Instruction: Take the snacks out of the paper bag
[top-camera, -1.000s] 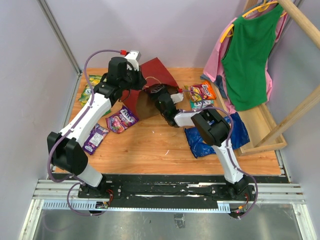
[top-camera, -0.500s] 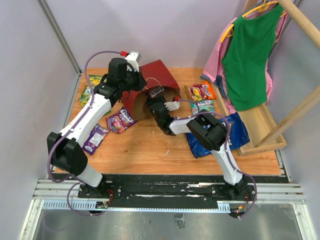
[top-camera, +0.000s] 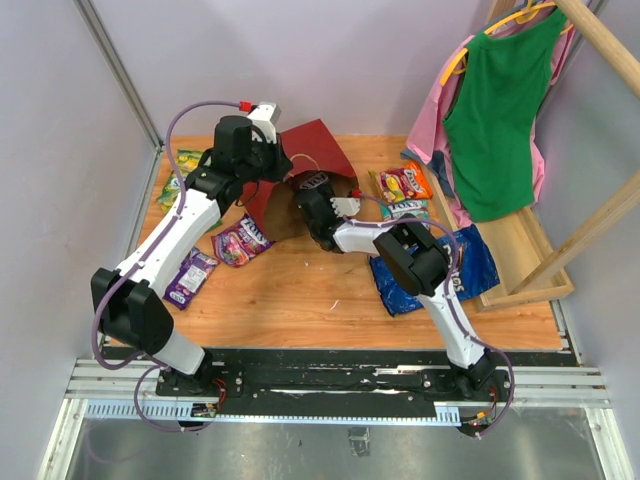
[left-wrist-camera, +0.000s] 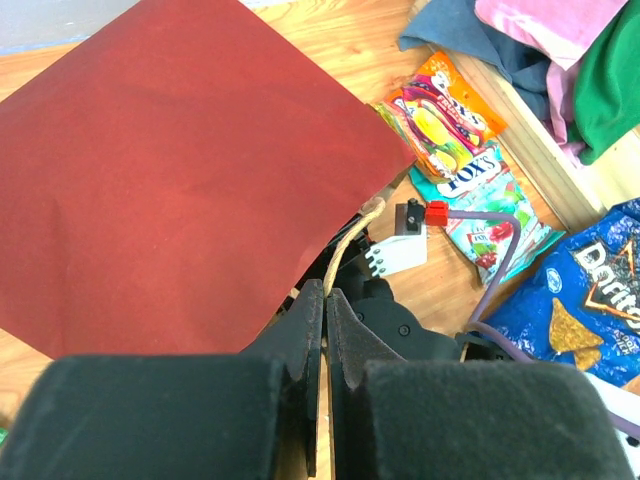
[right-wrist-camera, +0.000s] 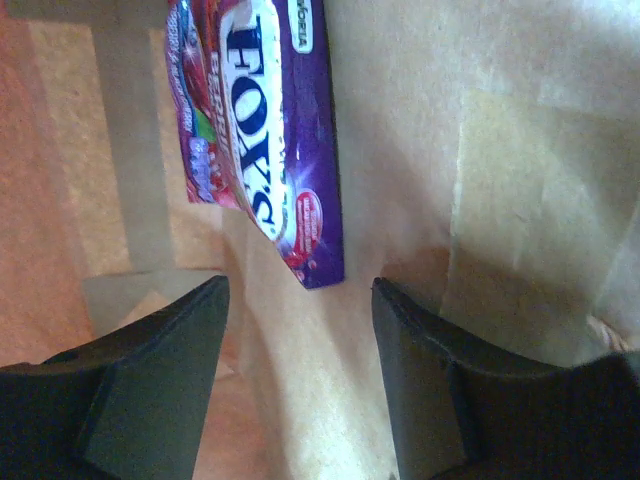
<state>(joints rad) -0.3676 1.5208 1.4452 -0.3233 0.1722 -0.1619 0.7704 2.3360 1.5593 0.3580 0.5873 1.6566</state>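
Note:
The red paper bag (top-camera: 312, 142) lies on its side at the back of the table, and its red side fills the left wrist view (left-wrist-camera: 170, 170). My left gripper (top-camera: 265, 160) is shut on its beige loop handle (left-wrist-camera: 349, 243), fingertips pinched together (left-wrist-camera: 325, 300). My right gripper (top-camera: 306, 192) reaches into the bag's mouth. In the right wrist view it is open (right-wrist-camera: 300, 330) over the brown kraft inside, just short of a purple Fox's packet (right-wrist-camera: 265, 130), not touching it.
Out of the bag lie a green-yellow packet (top-camera: 180, 172), two purple packets (top-camera: 243, 240) (top-camera: 190, 276), an orange-red packet (top-camera: 405, 182), a teal-white packet (top-camera: 405, 208) and the blue chip bag (top-camera: 440, 268). Garments hang on a wooden rack (top-camera: 500, 110) at the right.
My right gripper has turned a little but stayed in the bag's mouth. My left gripper has kept hold of the handle, barely moving.

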